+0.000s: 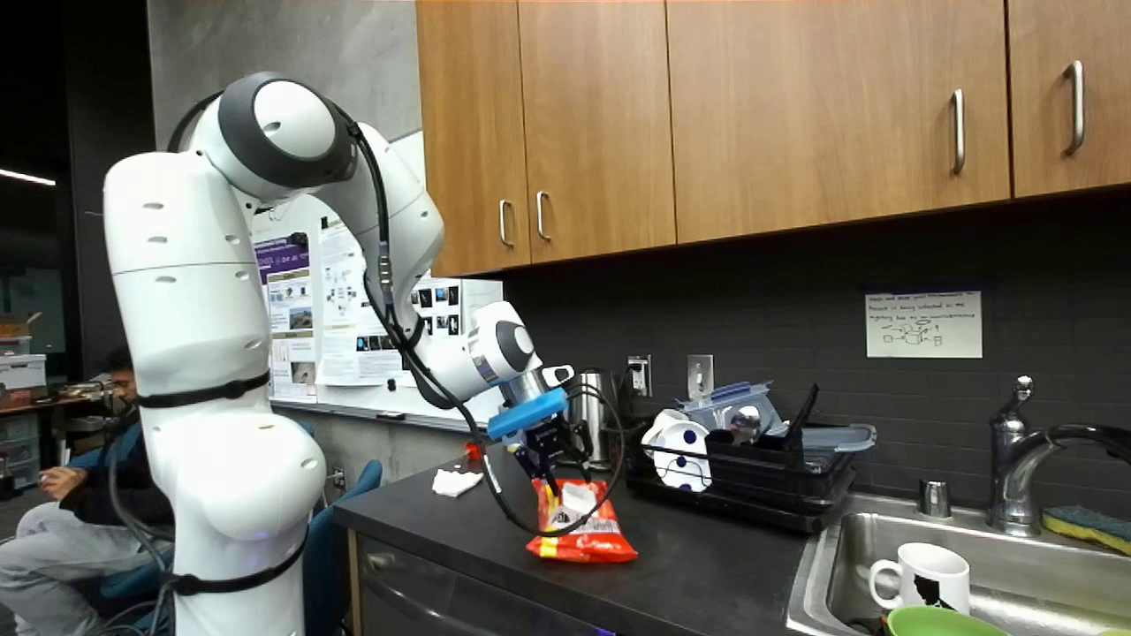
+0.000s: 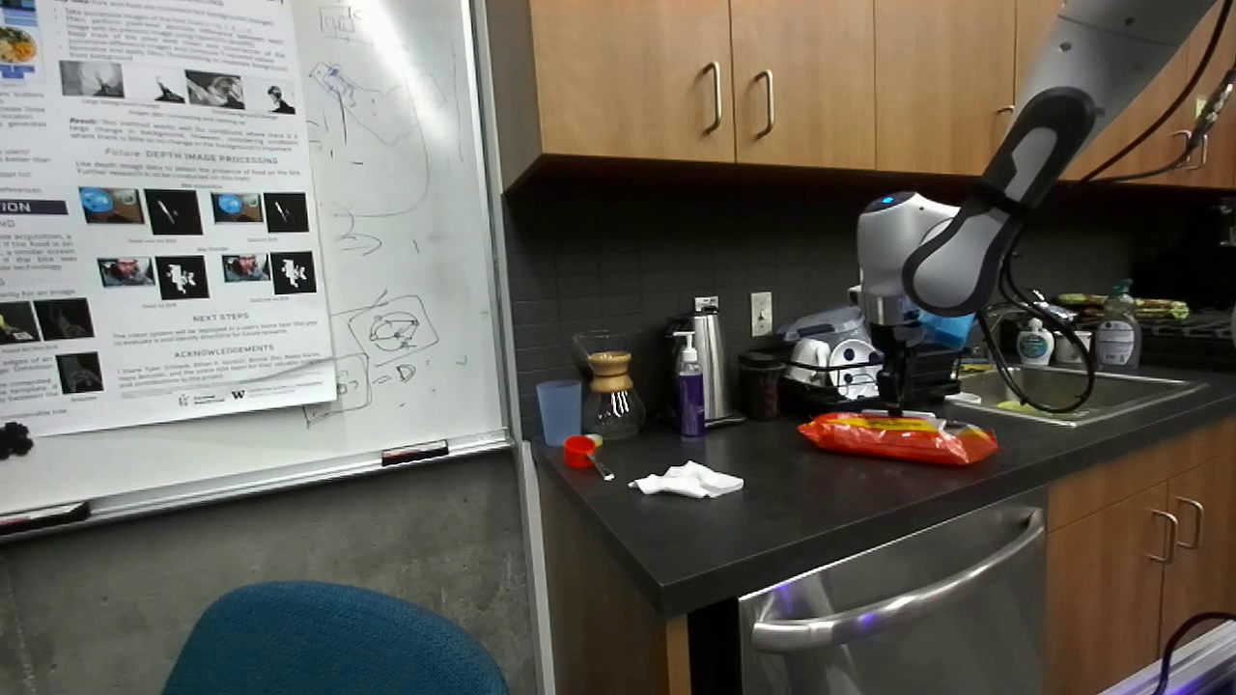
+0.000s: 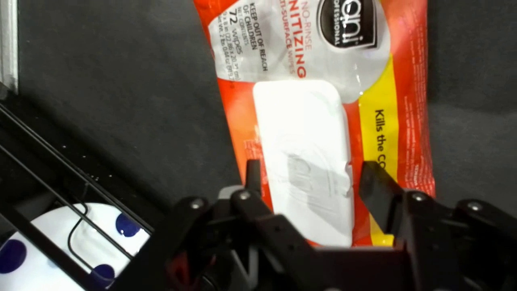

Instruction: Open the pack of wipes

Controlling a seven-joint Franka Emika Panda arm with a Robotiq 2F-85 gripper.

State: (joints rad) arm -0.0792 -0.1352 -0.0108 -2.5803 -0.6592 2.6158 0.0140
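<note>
Pincer (image 3: 309, 173) gaping astride lid (image 3: 301, 129) of wipes pack (image 2: 896, 442), contact unclear

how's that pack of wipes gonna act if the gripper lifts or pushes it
The pack of wipes will probably sag or dent, as it looks crinkled and shiny; its white lid seems stiffer. It may feel heavy for its size, since the label says 72 wipes. Lying flat on the counter, it probably won't roll.
</note>
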